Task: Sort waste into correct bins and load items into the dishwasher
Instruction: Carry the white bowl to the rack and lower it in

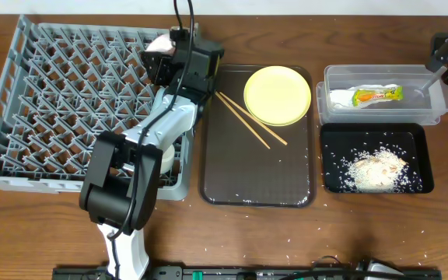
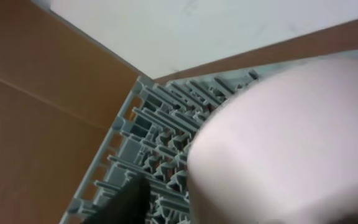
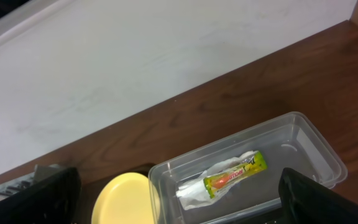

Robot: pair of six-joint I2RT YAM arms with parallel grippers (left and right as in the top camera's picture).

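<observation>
Placement matters: left hand [image 1: 164, 53] grips the pale cup [image 2: 278, 143] above the dish rack's [image 1: 53, 93] far right corner; lower it squarely between pegs, then release gently.

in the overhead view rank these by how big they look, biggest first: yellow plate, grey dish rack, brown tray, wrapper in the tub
1. grey dish rack
2. brown tray
3. yellow plate
4. wrapper
No two look close in size.
</observation>
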